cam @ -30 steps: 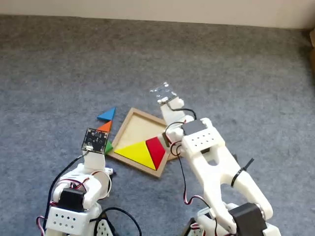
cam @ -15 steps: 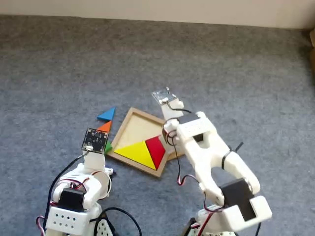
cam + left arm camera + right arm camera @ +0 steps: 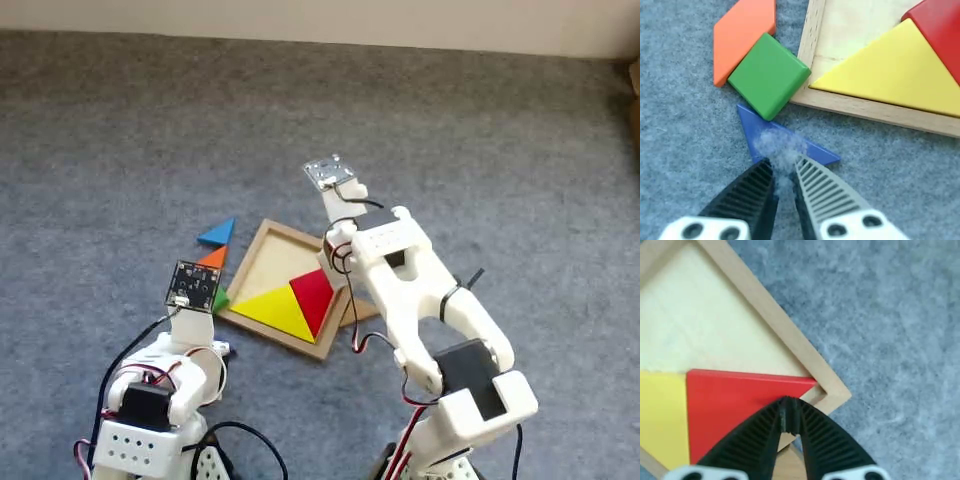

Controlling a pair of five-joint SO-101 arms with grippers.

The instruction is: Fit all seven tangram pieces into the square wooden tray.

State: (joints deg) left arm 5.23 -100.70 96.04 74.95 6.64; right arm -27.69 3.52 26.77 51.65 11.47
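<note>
The square wooden tray lies mid-table with a yellow triangle and a red triangle side by side in its near part. My right gripper is shut, its tips resting at the red triangle near the tray's corner. My left gripper is slightly open just above a dark blue triangle on the carpet. A green square and an orange parallelogram lie against the tray's outer edge. A light blue triangle sits farther out.
Grey carpet surrounds the tray, with open room beyond it and to the right. A tan wooden bit shows beside the tray's right edge, under the right arm. The left arm's base stands at the near left.
The right arm swung in over the tray's right corner, and the red triangle still lies flat against the yellow one. The left arm stayed put.
</note>
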